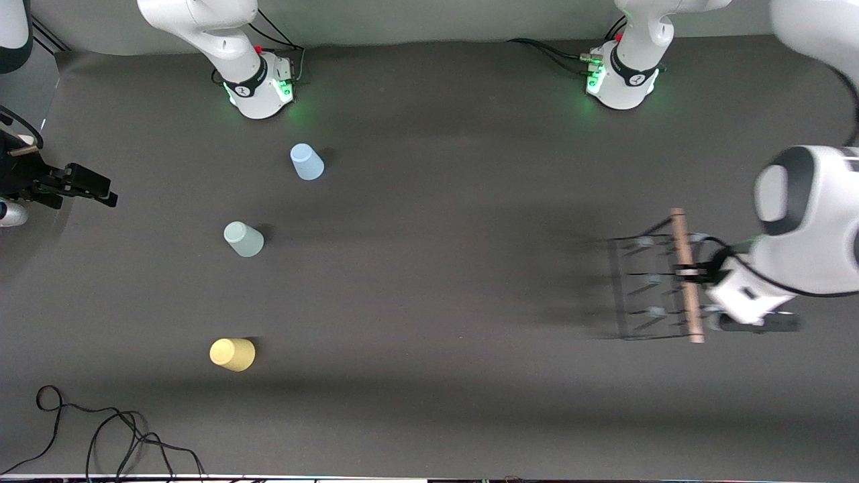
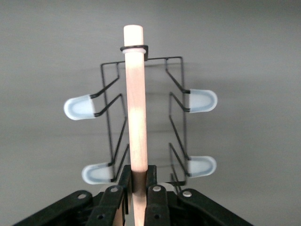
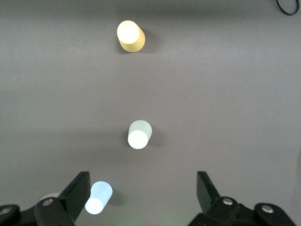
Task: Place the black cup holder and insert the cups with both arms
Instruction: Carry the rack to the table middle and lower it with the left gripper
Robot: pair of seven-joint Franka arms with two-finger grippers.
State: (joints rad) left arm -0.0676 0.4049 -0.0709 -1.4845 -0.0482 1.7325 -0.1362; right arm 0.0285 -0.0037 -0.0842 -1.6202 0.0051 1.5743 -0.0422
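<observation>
My left gripper (image 1: pixel 694 272) is shut on the wooden rod handle of the black cup holder (image 1: pixel 643 282) and holds it above the table at the left arm's end. In the left wrist view the gripper (image 2: pixel 139 181) clamps the rod (image 2: pixel 136 108), and pale-capped pegs (image 2: pixel 79 107) stick out on both sides. Three cups stand upside down toward the right arm's end: light blue (image 1: pixel 307 162), mint green (image 1: pixel 243 239), yellow (image 1: pixel 232 354). My right gripper (image 1: pixel 94 188) is open and empty, high over the table's edge. Its view (image 3: pixel 142 190) shows the yellow (image 3: pixel 130 35), mint (image 3: pixel 139 134) and blue (image 3: pixel 99 197) cups below.
Both arm bases (image 1: pixel 258 87) (image 1: pixel 621 84) stand along the table's edge farthest from the front camera. Loose black cables (image 1: pixel 100 429) lie at the table's near corner on the right arm's end. The dark mat between the cups and the holder is bare.
</observation>
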